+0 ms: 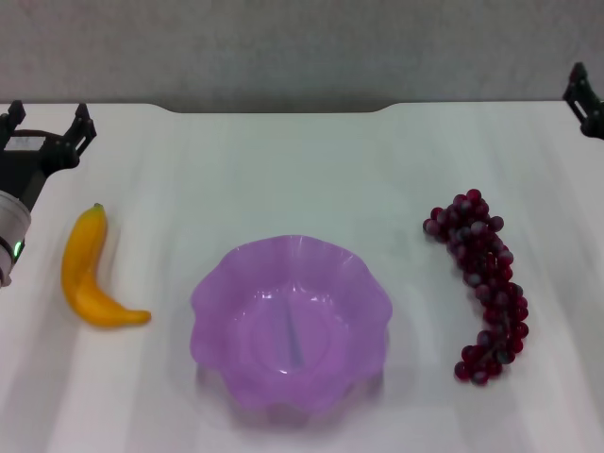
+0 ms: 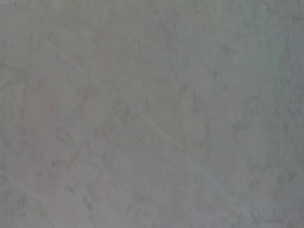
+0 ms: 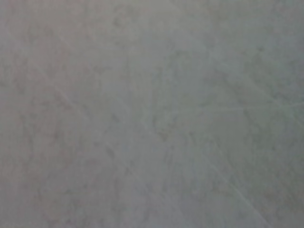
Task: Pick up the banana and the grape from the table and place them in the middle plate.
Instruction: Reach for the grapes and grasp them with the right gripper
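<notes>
Left gripper (image 1: 45, 127), fingers spread and empty, hovers beyond the curved yellow-orange banana (image 1: 90, 274), holding still.
Banana left of the translucent purple scalloped plate (image 1: 288, 274); dark red-purple grape bunch (image 1: 481, 283) right, on the white desk (image 1: 283, 170). Right gripper (image 1: 585, 94): open and empty.

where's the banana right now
In the head view the banana lies on the table on the robot's left, beside the middle plate, just below the left gripper.

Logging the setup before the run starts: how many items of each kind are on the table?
Banana: 1
Grape bunch: 1
Purple plate: 1, nothing in it
Total: 3, all on the white table
</notes>
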{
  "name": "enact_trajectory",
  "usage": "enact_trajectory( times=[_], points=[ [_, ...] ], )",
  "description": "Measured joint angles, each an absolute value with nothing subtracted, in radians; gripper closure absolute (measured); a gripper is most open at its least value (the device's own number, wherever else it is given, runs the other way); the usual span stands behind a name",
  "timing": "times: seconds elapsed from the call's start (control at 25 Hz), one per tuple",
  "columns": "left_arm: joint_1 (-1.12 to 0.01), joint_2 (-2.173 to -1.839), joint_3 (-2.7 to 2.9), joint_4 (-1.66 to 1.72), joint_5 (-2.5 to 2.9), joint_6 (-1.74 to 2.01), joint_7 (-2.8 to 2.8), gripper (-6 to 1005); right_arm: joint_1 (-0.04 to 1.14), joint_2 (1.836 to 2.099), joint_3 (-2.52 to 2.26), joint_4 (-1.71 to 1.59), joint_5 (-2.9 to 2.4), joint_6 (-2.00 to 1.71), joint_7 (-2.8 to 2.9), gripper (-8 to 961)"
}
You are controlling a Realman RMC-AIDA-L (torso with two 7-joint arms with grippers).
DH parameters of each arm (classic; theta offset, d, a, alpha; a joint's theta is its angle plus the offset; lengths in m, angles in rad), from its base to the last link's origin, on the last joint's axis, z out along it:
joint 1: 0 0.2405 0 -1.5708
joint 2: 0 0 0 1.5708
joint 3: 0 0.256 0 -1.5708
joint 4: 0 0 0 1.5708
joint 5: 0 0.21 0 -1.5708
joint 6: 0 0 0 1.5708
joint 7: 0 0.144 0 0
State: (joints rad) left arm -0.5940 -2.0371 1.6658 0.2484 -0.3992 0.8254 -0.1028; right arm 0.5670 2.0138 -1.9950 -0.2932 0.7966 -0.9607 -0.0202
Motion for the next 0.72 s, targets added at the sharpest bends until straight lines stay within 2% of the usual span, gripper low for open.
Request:
enact_trajectory(
  times=[0.72],
  points=[
    [-0.6, -2.027, 1.663, 0.255, -0.373, 0.825, -0.074, 123, 0.558, 2.018, -1.985, -0.301, 0.796, -1.064, -0.099, 106]
  ],
)
